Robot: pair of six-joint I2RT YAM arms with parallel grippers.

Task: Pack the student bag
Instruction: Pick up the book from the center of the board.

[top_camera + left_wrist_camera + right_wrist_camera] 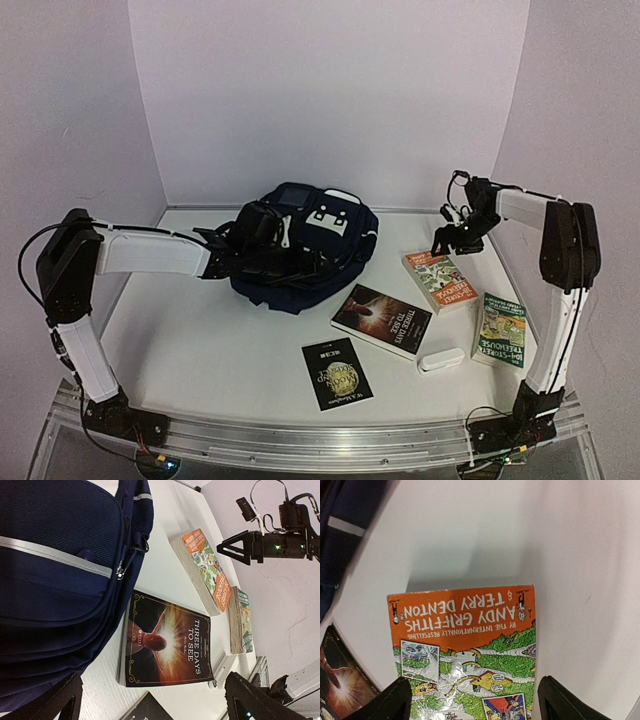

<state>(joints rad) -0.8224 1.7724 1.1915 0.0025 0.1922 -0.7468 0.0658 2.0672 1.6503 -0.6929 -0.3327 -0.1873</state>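
Note:
The student bag [305,250], a dark navy backpack with white buckle patches, lies at the middle back of the table. My left gripper [300,263] hovers over its front right part, open and empty. In the left wrist view the bag [55,580] fills the left side, and the open left gripper [152,702] spans the bag's edge and a dark book, "Three Days to See" [170,647]. My right gripper [452,245] hangs open just above the far end of an orange-and-green book [440,280]. In the right wrist view its fingers [395,700] straddle that book [470,650] without touching it.
A green book [499,328] lies at the right by the right arm. A white oblong case [440,360] sits in front of the dark book [381,318]. A small black book [337,374] lies near the front edge. Walls close the back and sides.

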